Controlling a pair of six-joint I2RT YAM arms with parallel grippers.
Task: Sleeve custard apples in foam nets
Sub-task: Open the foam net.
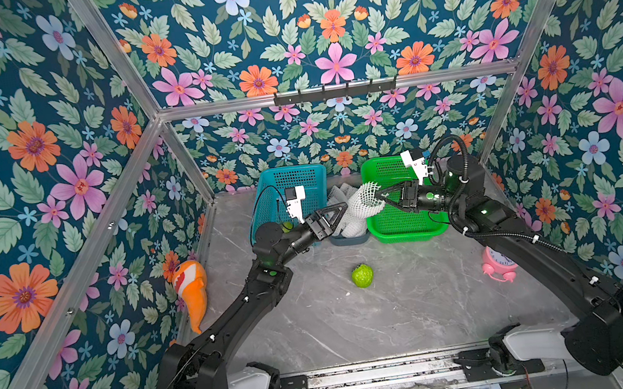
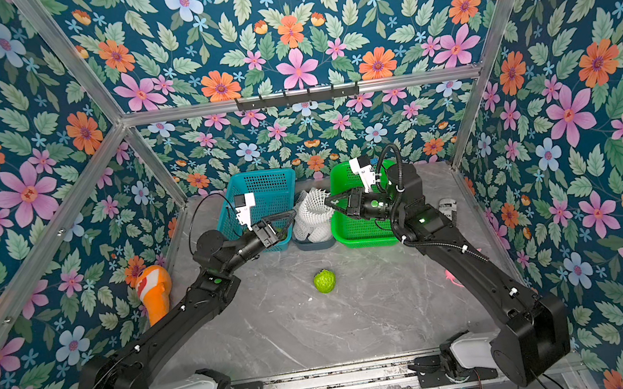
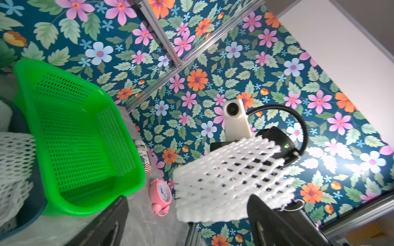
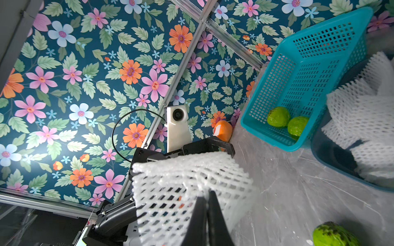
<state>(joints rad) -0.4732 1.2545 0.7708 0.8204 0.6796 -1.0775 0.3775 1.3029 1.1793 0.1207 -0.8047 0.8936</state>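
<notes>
The right claw (image 4: 207, 198) holds a foam net (image 4: 181, 187) tight; the left claw (image 3: 187, 204) is wide apart. Next, maybe pull it open.

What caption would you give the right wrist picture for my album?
Right tool pinching a white foam net while two custard apples sit in the blue basket.

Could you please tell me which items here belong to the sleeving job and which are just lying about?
Job: custard apple on the table; two custard apples in the blue basket; held foam net; spare foam nets; green basket.
Lying about: fish plush; pink alarm clock; small bottle.
</notes>
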